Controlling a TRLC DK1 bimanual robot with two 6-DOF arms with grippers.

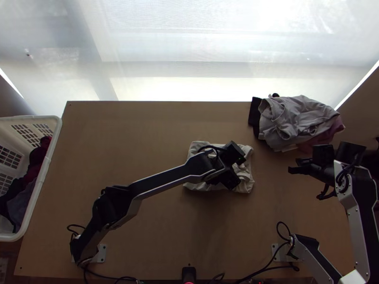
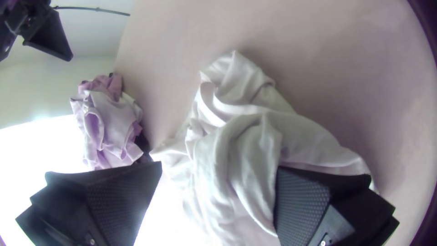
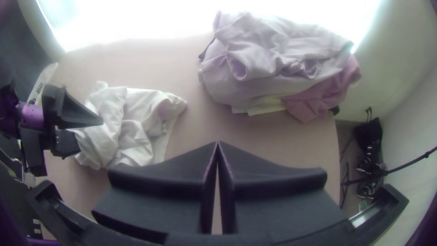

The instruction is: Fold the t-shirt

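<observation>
T-shirt (image 1: 245, 182) lies bunched just right of centre in the top view. Left gripper (image 2: 219, 167) is over it, fingers apart (contact with cloth not confirmed); right gripper (image 3: 217, 143), fingertips together, is empty. Step in hand, as judged: flattening before any fold. Next move requires finding and pinching an edge.

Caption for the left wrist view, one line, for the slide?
Open left gripper at a bunched white t-shirt, a rumpled pile of clothes beyond.
</observation>
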